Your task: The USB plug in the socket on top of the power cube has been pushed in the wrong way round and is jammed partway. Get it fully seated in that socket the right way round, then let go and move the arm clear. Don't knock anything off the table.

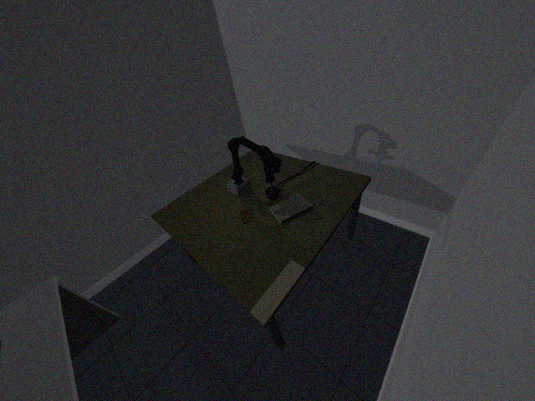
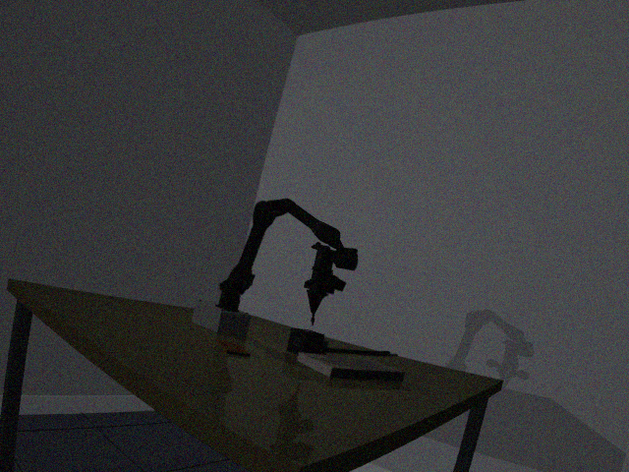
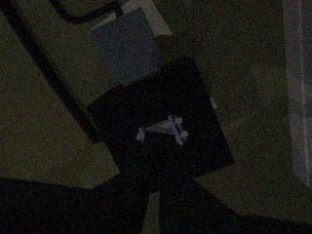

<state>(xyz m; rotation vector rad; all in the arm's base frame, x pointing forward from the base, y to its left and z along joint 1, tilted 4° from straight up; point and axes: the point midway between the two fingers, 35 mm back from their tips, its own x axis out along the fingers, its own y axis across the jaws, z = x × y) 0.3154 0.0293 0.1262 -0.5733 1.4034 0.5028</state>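
Note:
The black power cube stands on the table. Pale metallic socket parts show on its top in the wrist view. My gripper points down above the cube, shut on the USB plug. The plug is a small dark tip below the fingers, just above the cube top, with a thin gap visible in the exterior view. In the wrist view the plug is dark against the cube, so which way round it is cannot be told.
A grey flat box lies close beside the cube. A blue-grey block adjoins the cube in the wrist view. Dark cables run away from the cube. An orange item lies nearer the arm base.

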